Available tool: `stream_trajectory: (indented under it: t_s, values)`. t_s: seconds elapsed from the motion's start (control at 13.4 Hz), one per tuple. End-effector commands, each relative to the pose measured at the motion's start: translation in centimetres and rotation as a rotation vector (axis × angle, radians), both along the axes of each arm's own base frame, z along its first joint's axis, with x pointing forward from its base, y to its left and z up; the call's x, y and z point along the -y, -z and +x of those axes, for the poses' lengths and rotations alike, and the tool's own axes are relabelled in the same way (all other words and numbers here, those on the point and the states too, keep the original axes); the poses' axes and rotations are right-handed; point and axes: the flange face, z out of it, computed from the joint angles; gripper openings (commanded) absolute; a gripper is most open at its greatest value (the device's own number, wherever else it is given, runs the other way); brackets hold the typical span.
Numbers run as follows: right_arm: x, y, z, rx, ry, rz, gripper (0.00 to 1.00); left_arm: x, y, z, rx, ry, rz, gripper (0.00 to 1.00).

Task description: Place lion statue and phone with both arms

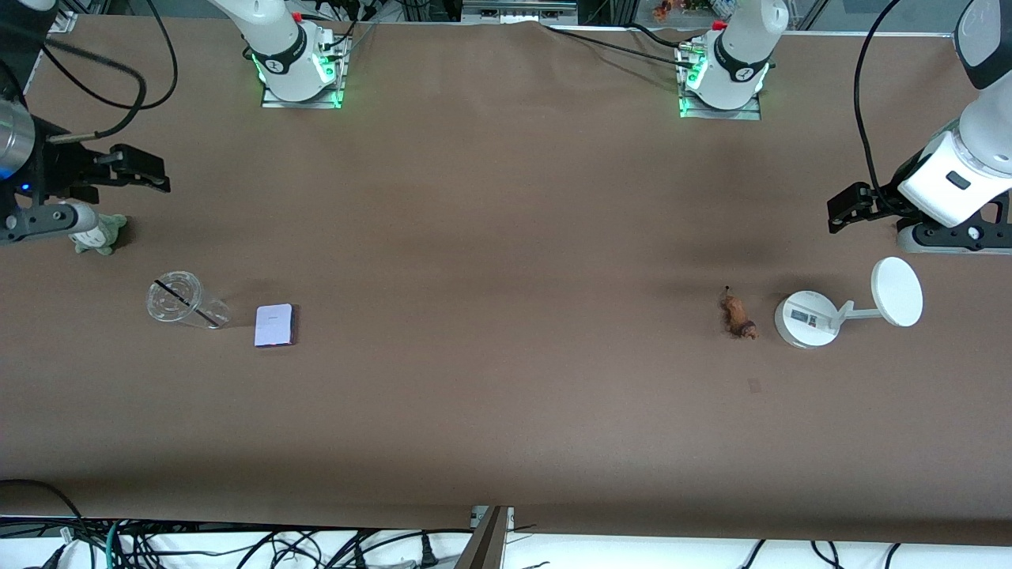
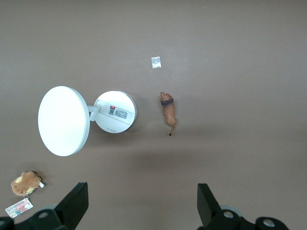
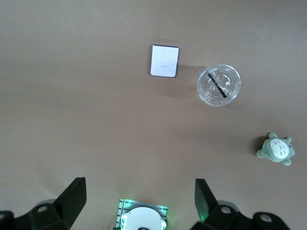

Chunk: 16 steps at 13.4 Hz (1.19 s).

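Lion statue point(image 1: 738, 314): lain beside white stand point(image 1: 806, 318), reached soonest by left gripper point(image 1: 850, 207), fingers spread. Phone point(image 1: 274, 325): served by right gripper point(image 1: 142, 170), likewise spread, empty.

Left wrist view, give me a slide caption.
Open left end effector over the table, above lion statue beside white stand.

Even overhead light falls on the brown tablecloth point(image 1: 506, 261), throwing soft, blurred shadows beneath both arms, while green base lights point(image 1: 261, 75) glow and all three views stay sharp.
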Motion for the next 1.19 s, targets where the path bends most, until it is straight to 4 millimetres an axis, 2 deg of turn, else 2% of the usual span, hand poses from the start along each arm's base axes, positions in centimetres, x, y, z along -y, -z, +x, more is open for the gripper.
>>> stream_trajectory:
  t_s: [0.0, 0.15, 0.22, 1.12]
  values:
    - [2.4, 0.6, -3.4, 0.043, 0.03, -0.003, 1.0, 0.2, -0.3, -0.3, -0.004, -0.006, -0.022, 1.0]
    - [3.3, 0.5, -4.9, 0.042, 0.063, -0.005, 1.0, 0.2, -0.3, -0.3, -0.004, -0.006, -0.022, 1.0]
    - [3.7, 0.8, -5.0, 0.049, 0.06, -0.004, 1.0, 0.2, -0.3, -0.3, -0.004, -0.005, -0.022, 1.0]
    - [3.2, 1.9, -4.0, 0.031, 0.039, 0.001, 1.0, 0.5, -0.4, -0.2, 0.0, 0.005, -0.02, 1.0]
